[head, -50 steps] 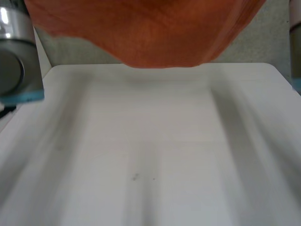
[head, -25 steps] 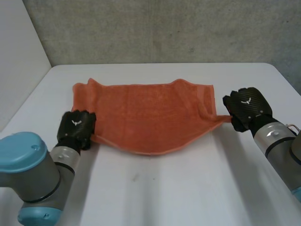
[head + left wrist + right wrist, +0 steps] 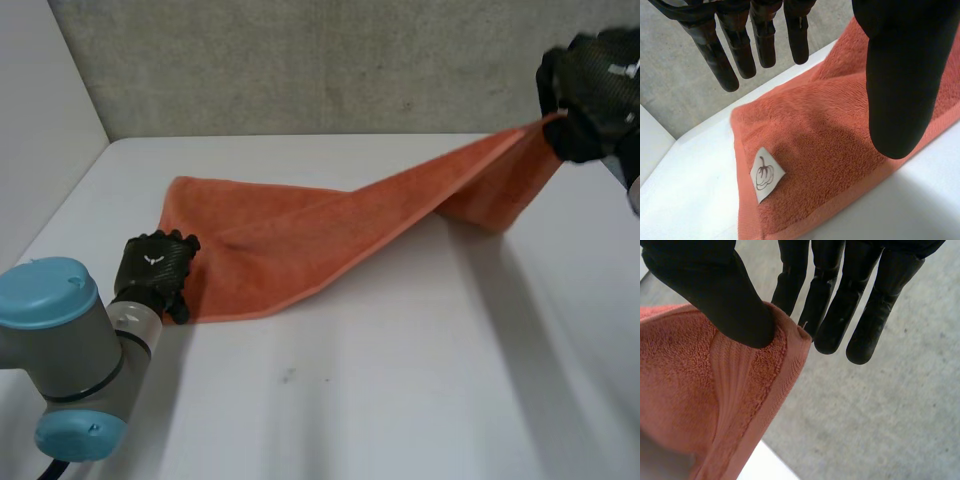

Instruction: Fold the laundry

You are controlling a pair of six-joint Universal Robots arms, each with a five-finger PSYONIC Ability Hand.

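Pinching raised corner of towel (image 3: 300,240), right hand (image 3: 590,85), left hand (image 3: 155,272) splayed over other end

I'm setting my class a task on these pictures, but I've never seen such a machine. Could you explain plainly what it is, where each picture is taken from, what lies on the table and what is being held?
It is a robot with two arms, each ending in a black hand. One picture looks down from a camera between and behind the arms. The other two come from cameras on the wrists, each looking along its own hand's palm. An orange towel lies partly on the white table. The right hand pinches one corner between its thumb and fingers and holds it in the air, so the towel slopes up from the table. The left hand is at the towel's near corner on the other side, its fingers straight above the cloth and gripping nothing. A small label with a pumpkin-like drawing sits on the towel by that hand.
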